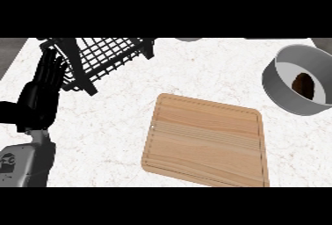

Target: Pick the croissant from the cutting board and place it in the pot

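Observation:
The brown croissant (pixel 303 84) lies inside the grey pot (pixel 280 90) at the right edge of the counter. The wooden cutting board (pixel 206 140) lies bare in the middle, nothing on it. My left hand (pixel 40 94) rests at the left edge, fingers straight and pointing up, holding nothing. My right hand does not show in the head view.
A black wire rack (pixel 103 55) stands at the back left, close to the fingers of my left hand. The white marble counter (pixel 117 132) spreads between the rack, the board and the pot. A dark strip borders the counter at the far left.

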`<state>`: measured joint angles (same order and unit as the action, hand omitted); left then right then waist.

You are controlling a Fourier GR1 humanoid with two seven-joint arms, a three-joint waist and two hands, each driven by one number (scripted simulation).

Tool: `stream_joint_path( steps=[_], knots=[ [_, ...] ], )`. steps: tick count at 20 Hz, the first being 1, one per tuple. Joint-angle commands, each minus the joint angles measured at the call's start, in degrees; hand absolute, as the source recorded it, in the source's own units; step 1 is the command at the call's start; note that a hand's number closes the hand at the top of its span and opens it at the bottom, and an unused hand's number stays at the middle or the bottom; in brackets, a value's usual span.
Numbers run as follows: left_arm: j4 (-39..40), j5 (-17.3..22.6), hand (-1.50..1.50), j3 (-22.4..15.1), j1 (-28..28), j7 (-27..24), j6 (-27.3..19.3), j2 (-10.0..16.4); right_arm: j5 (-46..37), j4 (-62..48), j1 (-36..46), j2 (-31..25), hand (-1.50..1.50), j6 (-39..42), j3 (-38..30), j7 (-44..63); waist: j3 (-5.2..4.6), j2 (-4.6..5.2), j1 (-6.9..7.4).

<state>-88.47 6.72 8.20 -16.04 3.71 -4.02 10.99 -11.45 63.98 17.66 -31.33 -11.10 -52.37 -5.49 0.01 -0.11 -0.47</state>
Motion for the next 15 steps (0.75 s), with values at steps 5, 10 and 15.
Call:
stream_joint_path(
  steps=[5,10,15],
  knots=[
    [-1.53,0.12,0.00,0.26,0.48,1.13,-0.33,-0.26,9.98,-3.55,-9.68,-5.36,-1.50,6.88,-7.45,-6.74,0.01,0.05,0.14],
    [-2.46,-0.21,0.00,-0.03,0.65,1.27,-0.99,-0.98,14.05,-8.48,-15.11,-6.29,-1.50,10.80,-10.94,-14.21,0.04,0.05,0.17],
    [-3.35,0.62,0.00,0.52,2.60,0.57,0.98,-0.02,17.16,-17.19,-19.78,-12.55,-1.50,16.41,-14.47,-17.33,0.06,0.03,0.16]
  ],
)
